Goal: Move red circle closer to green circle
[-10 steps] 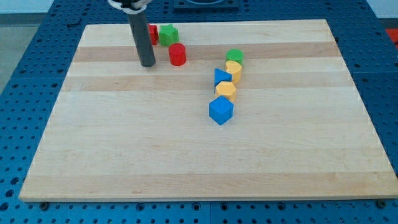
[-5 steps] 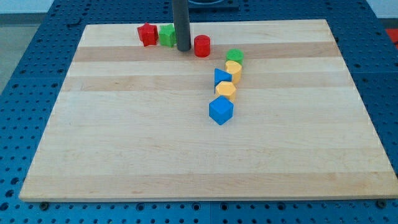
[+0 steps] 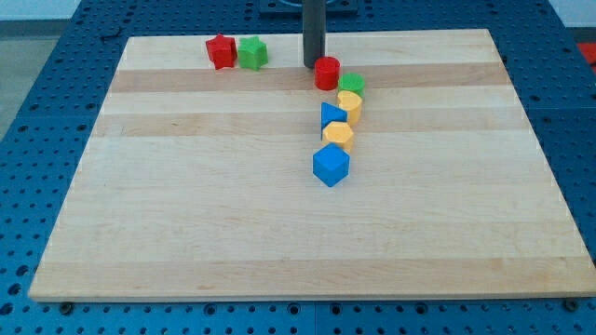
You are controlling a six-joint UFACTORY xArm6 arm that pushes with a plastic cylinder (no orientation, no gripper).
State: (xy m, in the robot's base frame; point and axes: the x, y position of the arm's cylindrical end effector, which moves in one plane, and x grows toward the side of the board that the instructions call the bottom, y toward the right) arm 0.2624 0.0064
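Note:
The red circle (image 3: 327, 73) stands near the view's top centre of the wooden board (image 3: 186, 205), touching or almost touching the green circle (image 3: 352, 84) at its lower right. My tip (image 3: 313, 64) stands just to the upper left of the red circle, against its side. The dark rod rises from there out of the view's top.
Below the green circle runs a line of blocks: a yellow block (image 3: 349, 103), a blue triangle (image 3: 331, 116), a yellow hexagon (image 3: 338, 136) and a blue cube (image 3: 331, 165). A red star-like block (image 3: 221, 51) and a green block (image 3: 251, 52) sit at the view's top left.
My tip has swept from the view's left to the right, pushing the red circle rightward until it reached the green circle. The other blocks have not moved.

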